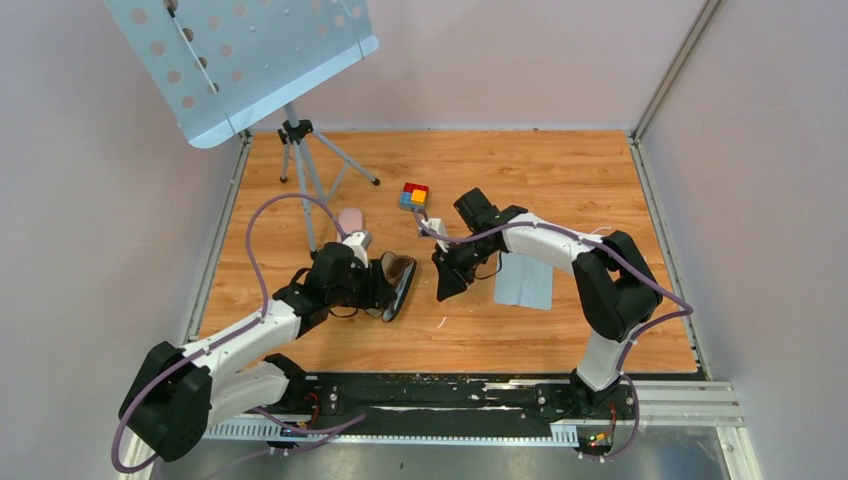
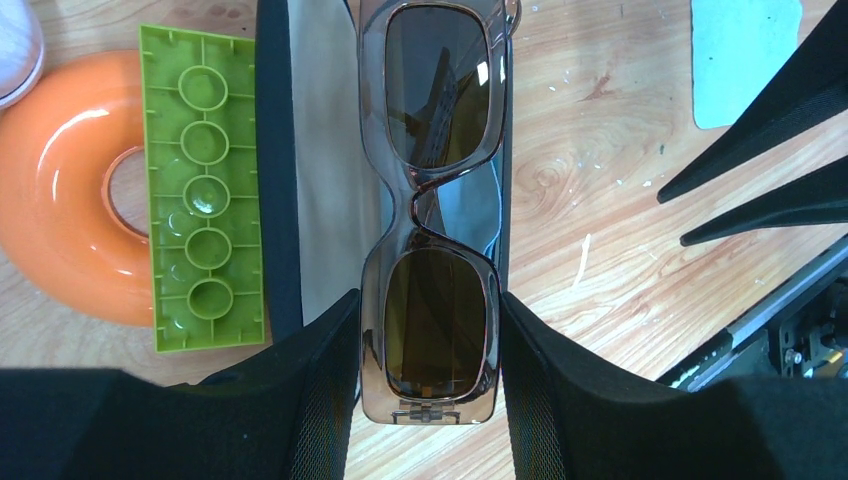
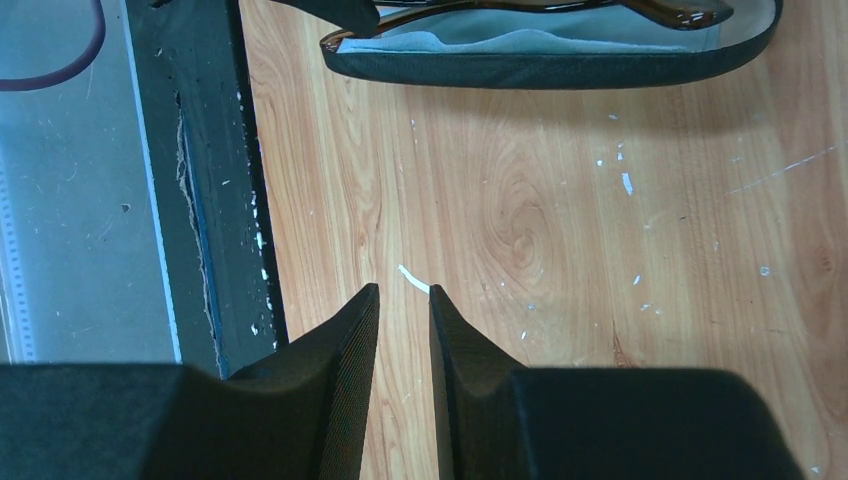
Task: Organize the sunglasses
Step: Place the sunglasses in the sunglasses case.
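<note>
The sunglasses [image 2: 437, 100], brown-tinted in a thin clear-brown frame, lie lengthwise over the open black case [image 2: 278, 150] with its grey lining. My left gripper [image 2: 430, 310] is shut on the near lens, one finger pressed against each side of the frame. In the top view this gripper [image 1: 385, 285] sits left of centre, with the sunglasses [image 1: 398, 268] and case [image 1: 404, 292] at its tips. My right gripper [image 3: 404, 292] hovers over bare wood just right of the case [image 3: 540, 65], its fingers a narrow gap apart with nothing between them. In the top view the right gripper [image 1: 445, 290] points down at a slant.
A green studded brick [image 2: 205, 190] and an orange ring [image 2: 60, 200] lie left of the case. A pale blue cloth [image 1: 525, 283] lies under the right arm. A coloured cube [image 1: 414, 195], a pink case [image 1: 349, 219] and a tripod stand [image 1: 300, 160] sit farther back.
</note>
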Motion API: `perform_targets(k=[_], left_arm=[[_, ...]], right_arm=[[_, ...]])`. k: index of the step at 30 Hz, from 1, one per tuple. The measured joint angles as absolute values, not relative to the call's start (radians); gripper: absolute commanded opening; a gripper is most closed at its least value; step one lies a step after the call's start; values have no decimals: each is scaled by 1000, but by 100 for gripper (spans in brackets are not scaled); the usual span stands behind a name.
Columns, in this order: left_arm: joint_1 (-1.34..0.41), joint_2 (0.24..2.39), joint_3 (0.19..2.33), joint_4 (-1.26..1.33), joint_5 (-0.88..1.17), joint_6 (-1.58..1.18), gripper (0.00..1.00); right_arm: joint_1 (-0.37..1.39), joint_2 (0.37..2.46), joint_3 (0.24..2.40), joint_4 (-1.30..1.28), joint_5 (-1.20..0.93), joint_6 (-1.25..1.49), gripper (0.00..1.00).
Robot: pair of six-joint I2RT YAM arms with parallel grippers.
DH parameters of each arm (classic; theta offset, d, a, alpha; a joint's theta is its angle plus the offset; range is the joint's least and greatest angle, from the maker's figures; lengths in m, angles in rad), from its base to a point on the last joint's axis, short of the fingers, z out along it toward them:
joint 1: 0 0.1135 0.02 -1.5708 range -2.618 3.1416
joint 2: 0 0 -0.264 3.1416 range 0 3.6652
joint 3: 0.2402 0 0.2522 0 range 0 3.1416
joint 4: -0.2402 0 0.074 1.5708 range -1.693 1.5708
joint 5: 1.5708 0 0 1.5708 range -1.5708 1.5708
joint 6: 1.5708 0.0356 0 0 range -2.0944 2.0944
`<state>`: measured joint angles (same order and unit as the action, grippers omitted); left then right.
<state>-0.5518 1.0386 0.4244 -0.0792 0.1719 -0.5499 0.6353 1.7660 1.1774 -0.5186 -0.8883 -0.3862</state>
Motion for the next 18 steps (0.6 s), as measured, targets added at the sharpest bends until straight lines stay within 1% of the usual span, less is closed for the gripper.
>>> perform_targets(k=[18], left_arm=[[-557,1074,374,31,189,-620,35]], right_arm=[[635,1766,1121,-478,-863,-384,28]])
